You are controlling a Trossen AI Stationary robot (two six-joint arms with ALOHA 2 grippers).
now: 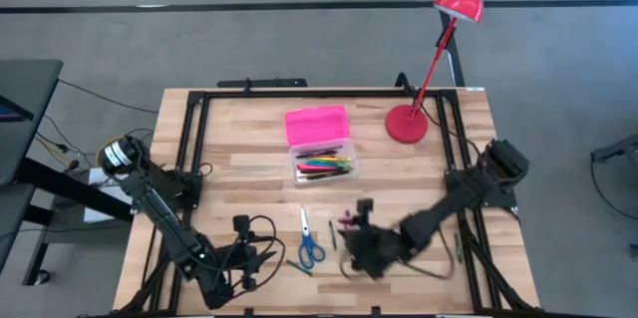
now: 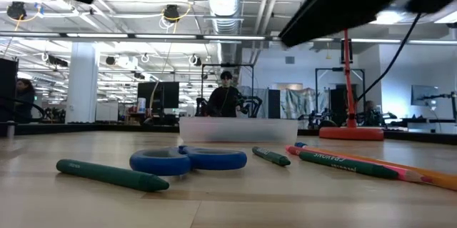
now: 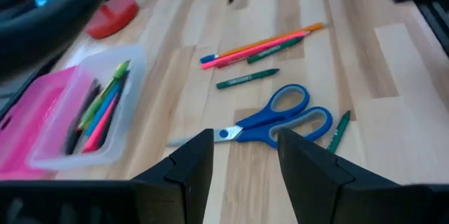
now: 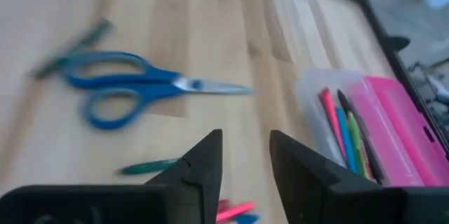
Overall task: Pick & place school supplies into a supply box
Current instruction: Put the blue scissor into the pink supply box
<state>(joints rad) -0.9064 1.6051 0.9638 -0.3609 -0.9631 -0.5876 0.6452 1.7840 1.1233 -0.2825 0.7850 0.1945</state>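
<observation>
Our right gripper [image 4: 245, 157] hangs open and empty above the pens [image 3: 261, 43] beside the scissors [image 1: 308, 240]; we should straddle one pen squarely, then carry it to the box [image 1: 322, 166], left gripper [image 3: 244, 155] parked open.

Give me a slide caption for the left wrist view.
Open left gripper above blue scissors; pens beside the half-filled supply box.

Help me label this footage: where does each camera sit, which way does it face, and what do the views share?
High: overhead, straight down on the table; both arms, left gripper, right gripper.
Low: table height, looking across the scissors into the room; dark arm parts overhead.
Left wrist: on the left arm, over its fingers toward the scissors and supply box.
Right wrist: on the right arm, over its fingers toward the same.
All four show the scissors.
</observation>
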